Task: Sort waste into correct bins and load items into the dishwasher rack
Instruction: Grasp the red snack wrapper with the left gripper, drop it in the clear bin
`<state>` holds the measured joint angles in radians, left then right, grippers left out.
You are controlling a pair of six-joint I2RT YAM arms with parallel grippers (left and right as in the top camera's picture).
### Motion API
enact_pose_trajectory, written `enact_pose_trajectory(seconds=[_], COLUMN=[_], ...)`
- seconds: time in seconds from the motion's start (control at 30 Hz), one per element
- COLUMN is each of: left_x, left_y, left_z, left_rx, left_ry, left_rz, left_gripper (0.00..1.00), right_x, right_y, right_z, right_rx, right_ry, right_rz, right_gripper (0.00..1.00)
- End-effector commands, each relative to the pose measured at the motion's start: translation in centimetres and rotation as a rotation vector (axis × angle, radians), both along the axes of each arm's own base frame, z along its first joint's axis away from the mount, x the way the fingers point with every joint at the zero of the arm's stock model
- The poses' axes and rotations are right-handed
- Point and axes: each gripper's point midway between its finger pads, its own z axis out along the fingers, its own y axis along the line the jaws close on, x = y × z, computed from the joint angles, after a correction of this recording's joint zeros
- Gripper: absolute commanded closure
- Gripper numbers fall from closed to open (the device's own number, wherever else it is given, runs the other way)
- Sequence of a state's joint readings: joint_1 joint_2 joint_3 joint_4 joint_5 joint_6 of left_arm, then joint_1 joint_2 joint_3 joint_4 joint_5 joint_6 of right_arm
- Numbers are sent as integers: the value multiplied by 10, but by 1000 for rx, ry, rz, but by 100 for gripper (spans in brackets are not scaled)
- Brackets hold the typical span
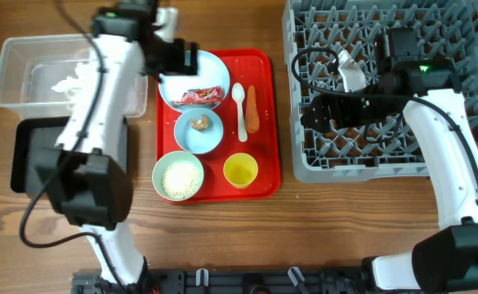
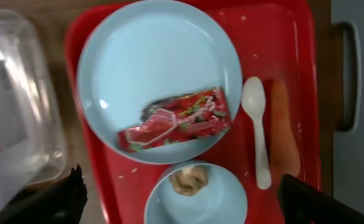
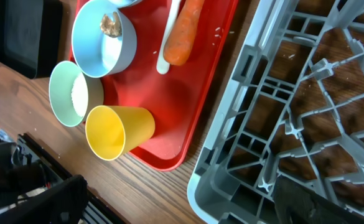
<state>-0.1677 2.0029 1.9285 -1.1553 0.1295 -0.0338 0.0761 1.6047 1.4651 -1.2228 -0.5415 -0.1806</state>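
Trash comes first: the left gripper (image 2: pixel 185 196) hangs wide open and empty over the red wrapper (image 2: pixel 175 121), which it must pinch next.

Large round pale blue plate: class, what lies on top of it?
A crumpled red-and-white wrapper lies on the large round pale blue plate. Anything beneath the wrapper is covered.

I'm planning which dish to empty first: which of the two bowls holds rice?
The pale green bowl, next to the yellow cup, is filled with white rice. The pale blue bowl holds only a small brown lump.
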Motion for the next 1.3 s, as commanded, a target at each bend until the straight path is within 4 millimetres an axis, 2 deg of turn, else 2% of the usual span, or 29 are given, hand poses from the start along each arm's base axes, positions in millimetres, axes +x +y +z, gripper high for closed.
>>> enact_pose_trajectory(seconds=[0.0,0.1,0.2,0.27,0.43,0.53,0.6,0.67,0.7,0.73,0.77,0.8,0.97,1.07,1.1,1.17,1.23,1.27], left_x=[-2,11,22,19,18,14,16,20,24,27,31,35,41,44,38,28,21,20], left_y=[-22,-32,-37,-39,-40,-39,-39,-41,-41,-42,-42,-43,-45,-39,-39,-39,-37,-36], left_z=[-47,-87,-118,-132,-150,-171,-177,-178,-178,-177,-177,-176,-174,-175,-176,-178,-179,-179], left_rx=[50,69,73,78,70,74,75,73,75,74,72,71,70,106,108,115,119,119], left_ry=[62,79,80,103,132,174,175,157,142,129,114,96,67,62,85,122,151,158], left_rz=[-121,-189,-244,-276,-280,-280,-280,-279,-278,-278,-277,-277,-276,-264,-270,-278,-284,-284], left_gripper=[0,0,0,0,0,0,0,6,21,28,35,37,32,31,23,15,14,19], right_x=[3,3,3,3,3,3,3,3,3,3,3,3,4,4,3,4,4,4], right_y=[1,1,1,1,1,1,1,1,1,1,1,1,-3,-3,-3,-3,-3,-3], right_z=[0,0,0,0,0,0,0,0,0,0,0,0,-2,-2,-2,-2,-2,-2], right_rx=[-1,-1,-1,-1,-1,-2,-2,-2,-2,-1,-1,-2,-24,-24,-24,-24,-23,-24], right_ry=[1,1,1,1,-2,-1,-1,-1,-1,-1,-1,-1,-3,-4,-2,-2,-3,-3], right_rz=[-4,-4,-4,-4,-2,-2,-2,-2,-2,-2,-2,-2,-7,-7,-7,-7,-7,-7], right_gripper=[2,1,1,1,1,1,1,1,1,1,1,1,1,1,1,1,1,1])
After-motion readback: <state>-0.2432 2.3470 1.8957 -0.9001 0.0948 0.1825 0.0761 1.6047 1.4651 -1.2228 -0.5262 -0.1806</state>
